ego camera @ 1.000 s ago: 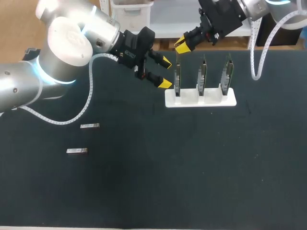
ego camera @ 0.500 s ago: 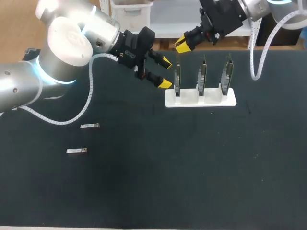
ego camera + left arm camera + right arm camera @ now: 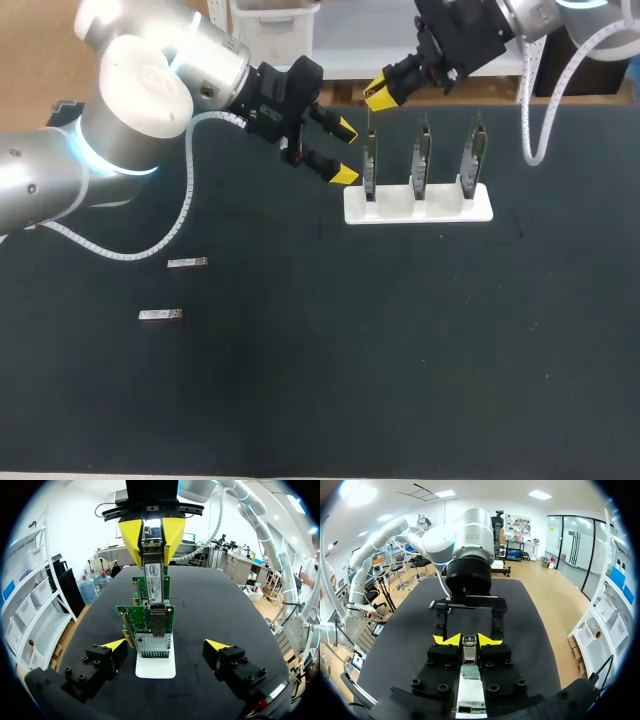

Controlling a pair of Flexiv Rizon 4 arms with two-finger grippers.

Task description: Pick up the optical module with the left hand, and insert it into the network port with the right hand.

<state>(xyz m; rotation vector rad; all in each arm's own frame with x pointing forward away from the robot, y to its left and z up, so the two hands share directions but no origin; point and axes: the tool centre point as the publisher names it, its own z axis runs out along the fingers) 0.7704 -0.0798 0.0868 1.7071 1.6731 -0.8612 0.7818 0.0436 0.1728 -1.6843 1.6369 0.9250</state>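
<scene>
My right gripper (image 3: 380, 95) is shut on a silver optical module (image 3: 153, 577), holding it just above the leftmost of three upright network cards (image 3: 370, 165) in a white stand (image 3: 418, 206). In the right wrist view the module (image 3: 468, 647) sits between the yellow tips, with the card's port (image 3: 470, 672) directly under it. My left gripper (image 3: 344, 153) stands open just left of that card, nothing between its fingers. In the left wrist view its open gripper (image 3: 165, 647) faces the card (image 3: 150, 625) and the white stand (image 3: 155, 666).
Two spare optical modules lie on the dark mat at the left, one (image 3: 187, 263) above the other (image 3: 161, 316). The other two cards (image 3: 422, 160) (image 3: 472, 155) stand to the right in the stand.
</scene>
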